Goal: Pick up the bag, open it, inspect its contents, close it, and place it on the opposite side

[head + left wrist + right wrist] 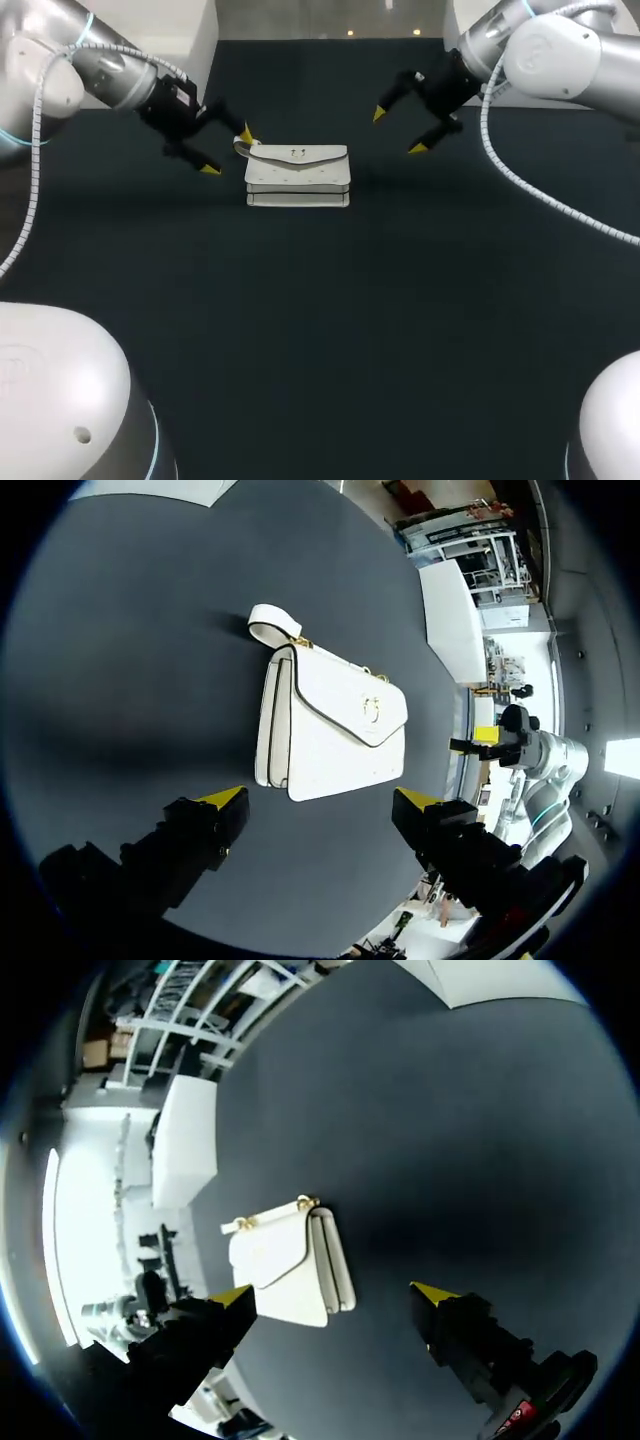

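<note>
A small white bag (pixel 298 176) with a pointed flap and gold clasp lies flat and closed on the dark table, slightly left of centre at the back. Its short strap loop (pixel 245 148) sticks out at its left end. My left gripper (pixel 227 151) hovers open just left of the bag, one yellow tip close to the strap. My right gripper (pixel 398 131) hangs open to the right of the bag, apart from it. The bag (pixel 330 720) lies ahead of the left gripper (pixel 321 801) in the left wrist view. The bag (pixel 290 1263) sits ahead of the right gripper (pixel 334 1293), nearer one finger.
The dark table top (pixel 400 300) stretches around the bag on all sides. White robot bases (pixel 60 400) stand at the near corners of the head view.
</note>
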{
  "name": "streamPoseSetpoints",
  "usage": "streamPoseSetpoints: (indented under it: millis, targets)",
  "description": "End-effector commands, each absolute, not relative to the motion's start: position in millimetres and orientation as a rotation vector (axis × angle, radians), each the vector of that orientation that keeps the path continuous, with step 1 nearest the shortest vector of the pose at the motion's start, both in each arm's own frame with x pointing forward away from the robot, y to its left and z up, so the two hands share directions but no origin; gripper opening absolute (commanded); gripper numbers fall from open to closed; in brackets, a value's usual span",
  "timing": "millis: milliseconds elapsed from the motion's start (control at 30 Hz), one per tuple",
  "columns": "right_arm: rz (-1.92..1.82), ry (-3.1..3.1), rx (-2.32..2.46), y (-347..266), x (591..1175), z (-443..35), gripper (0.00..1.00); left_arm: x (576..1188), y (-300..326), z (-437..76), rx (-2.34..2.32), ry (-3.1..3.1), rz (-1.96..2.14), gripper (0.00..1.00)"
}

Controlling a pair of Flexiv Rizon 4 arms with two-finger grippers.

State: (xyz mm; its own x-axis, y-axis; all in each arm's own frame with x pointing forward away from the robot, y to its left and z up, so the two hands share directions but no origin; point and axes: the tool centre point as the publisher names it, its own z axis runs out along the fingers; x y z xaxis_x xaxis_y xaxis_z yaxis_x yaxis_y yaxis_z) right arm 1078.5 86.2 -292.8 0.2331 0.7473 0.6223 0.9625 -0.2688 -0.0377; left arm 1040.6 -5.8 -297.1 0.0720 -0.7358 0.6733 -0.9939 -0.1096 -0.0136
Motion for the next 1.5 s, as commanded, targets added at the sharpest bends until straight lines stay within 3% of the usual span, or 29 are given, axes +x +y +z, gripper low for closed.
streamPoseSetpoints:
  millis: [33,1033,1200,1500]
  targets:
    - [-0.695,-1.570,-2.099,83,1078,-291,1.00,1049,-7,-309,1.820,-1.659,0.814,1.00]
    - [-0.742,-1.416,-1.792,125,1099,-335,1.00,1080,-13,-333,1.705,-1.474,0.985,1.00]
    - [-0.733,-1.404,-1.737,136,1103,-340,1.00,1087,-18,-333,1.686,-1.469,1.002,0.95]
    - [-0.730,-1.380,-1.619,157,1112,-347,1.00,1100,-19,-342,1.681,-1.415,1.029,0.95]
